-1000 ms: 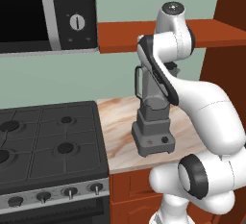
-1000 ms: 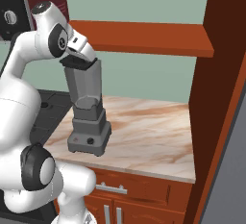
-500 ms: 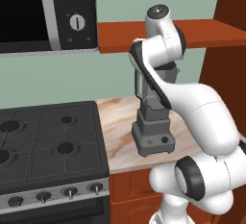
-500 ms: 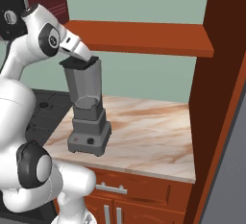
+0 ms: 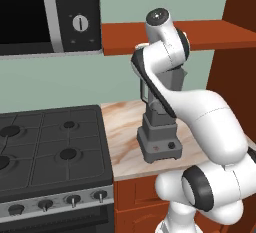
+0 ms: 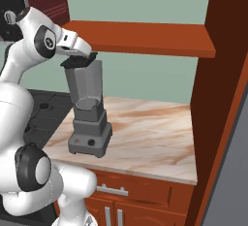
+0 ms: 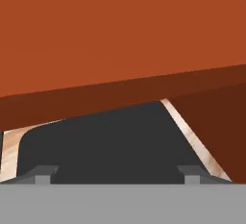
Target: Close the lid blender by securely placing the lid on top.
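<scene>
- Far left of the left base view there's a black stove (image 5: 50, 152) with a microwave (image 5: 47, 14) above it. Neither matters for the job, they're just close by.
- Moving right, the blender (image 6: 88, 111) stands upright on the marble tabletop (image 6: 145, 128), roughly center-left in the right base view. Its blocky base looks hefty and stable. The jar is tall, stiff and probably slick-walled, so I'd guess a sideways shove up top could rock it.
- The lid (image 6: 77, 61) is at the jar's rim, upper left of the right base view, under the wooden shelf (image 6: 145, 38). It looks slightly tilted, so I can't tell if it's fully seated.
- The end effector (image 6: 80, 55) is right on the lid. Whether its fingers are pinching it or spread, I honestly can't tell.
- The lid itself looks small, flat, rigid and light. I'd take it by two opposite edges and press straight down, since a thin cap like that could slip or cock sideways.
</scene>
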{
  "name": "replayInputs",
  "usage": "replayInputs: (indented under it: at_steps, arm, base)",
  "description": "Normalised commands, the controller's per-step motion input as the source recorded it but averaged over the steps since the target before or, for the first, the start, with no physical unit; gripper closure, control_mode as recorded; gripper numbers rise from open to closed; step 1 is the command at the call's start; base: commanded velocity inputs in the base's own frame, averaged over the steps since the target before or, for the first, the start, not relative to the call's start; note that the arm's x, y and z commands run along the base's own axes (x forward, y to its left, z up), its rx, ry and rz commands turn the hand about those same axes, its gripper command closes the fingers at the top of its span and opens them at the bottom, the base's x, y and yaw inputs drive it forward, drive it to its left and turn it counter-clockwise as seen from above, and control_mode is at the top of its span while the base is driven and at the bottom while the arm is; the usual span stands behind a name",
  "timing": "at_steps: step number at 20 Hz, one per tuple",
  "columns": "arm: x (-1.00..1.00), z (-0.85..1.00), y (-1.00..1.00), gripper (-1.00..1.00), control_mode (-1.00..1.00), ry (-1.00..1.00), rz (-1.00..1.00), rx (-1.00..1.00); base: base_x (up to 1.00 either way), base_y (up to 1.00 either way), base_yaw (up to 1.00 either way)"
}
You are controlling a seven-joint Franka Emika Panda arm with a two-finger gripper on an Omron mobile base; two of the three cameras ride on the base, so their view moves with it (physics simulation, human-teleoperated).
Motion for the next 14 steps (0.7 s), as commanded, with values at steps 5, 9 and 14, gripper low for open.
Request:
replayInputs:
  at_steps: [5, 9, 14]
  arm:
    - [0.00, -0.21, -0.09, 1.00, -1.00, 0.00, 0.09, 0.02]
    - [0.00, -0.22, -0.01, 1.00, -1.00, 0.00, 0.03, 0.07]
    - [-0.02, -0.21, -0.02, 1.00, -1.00, 0.05, 0.00, 0.05]
  base:
    - [0.00, 0.00, 0.00]
    - [0.00, 0.00, 0.00]
    - [0.00, 0.00, 0.00]
